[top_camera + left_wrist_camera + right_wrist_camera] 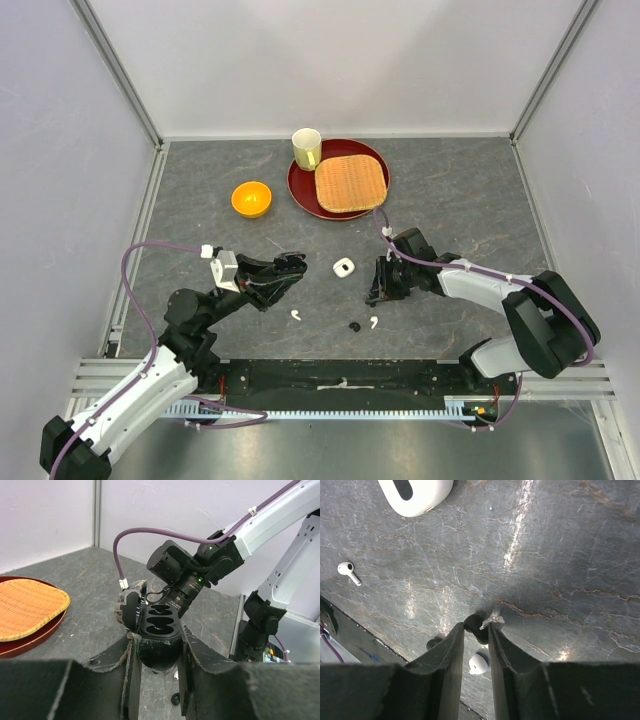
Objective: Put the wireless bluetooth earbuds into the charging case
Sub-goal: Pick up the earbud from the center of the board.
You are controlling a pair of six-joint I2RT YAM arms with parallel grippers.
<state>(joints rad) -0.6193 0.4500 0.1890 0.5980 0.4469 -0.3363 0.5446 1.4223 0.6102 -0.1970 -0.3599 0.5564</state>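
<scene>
My left gripper [287, 270] is shut on an open black charging case [159, 630] and holds it above the table, lid [131, 607] tipped back, both sockets empty. My right gripper [476, 628] is closing on a black earbud [479, 629], still lying on the table, right of the case [290, 263]. A second black earbud [354, 326] and a white earbud [373, 322] lie below my right gripper [379, 290]; they also show in the right wrist view, black [434, 643] and white [479, 664]. Another white earbud [297, 316] lies under my left gripper.
A white charging case [343, 267] lies closed between the grippers. An orange bowl [251, 198], a red plate [300, 185] with a woven mat [350, 182] and a cream cup [306, 148] stand at the back. Walls close three sides.
</scene>
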